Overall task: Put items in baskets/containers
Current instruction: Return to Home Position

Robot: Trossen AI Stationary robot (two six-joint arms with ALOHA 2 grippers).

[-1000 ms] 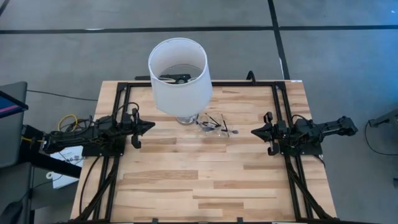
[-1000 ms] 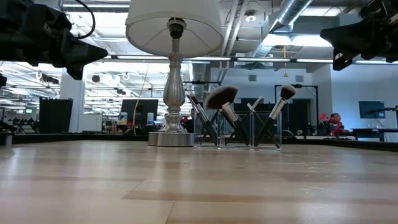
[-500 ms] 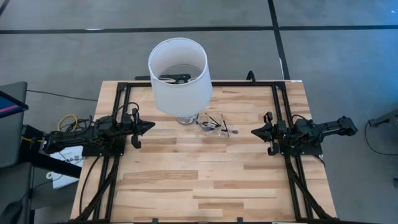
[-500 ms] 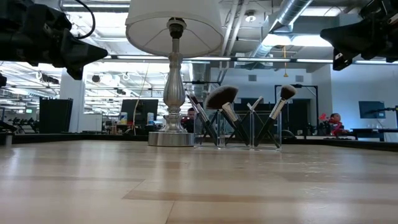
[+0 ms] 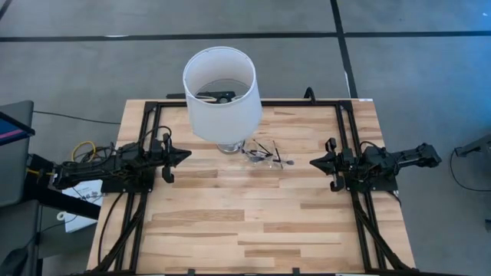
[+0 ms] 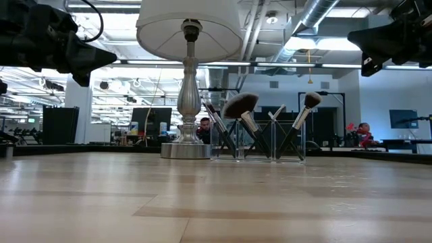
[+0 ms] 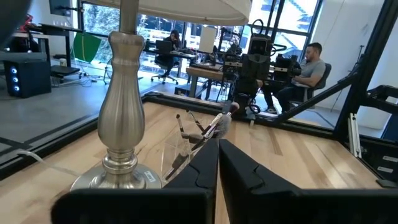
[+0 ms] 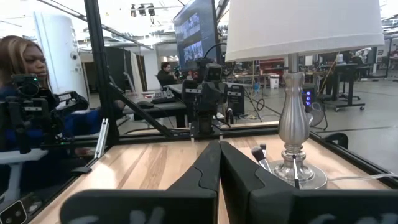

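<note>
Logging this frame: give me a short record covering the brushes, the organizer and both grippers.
brushes: standing tilted inside the clear organizer
clear organizer: on the table, beside the lamp
left gripper: shut, empty, raised over the table's left side
right gripper: shut, empty, raised over the right side

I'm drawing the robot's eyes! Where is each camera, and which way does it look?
High view: above the table, looking straight down; left arm and right arm show.
Low view: at tabletop height, looking across; arms in top corners.
Left wrist view: on left arm, looking inward past its shut fingers.
Right wrist view: on right arm, looking inward past its shut fingers.
All four share lamp and brushes.
</note>
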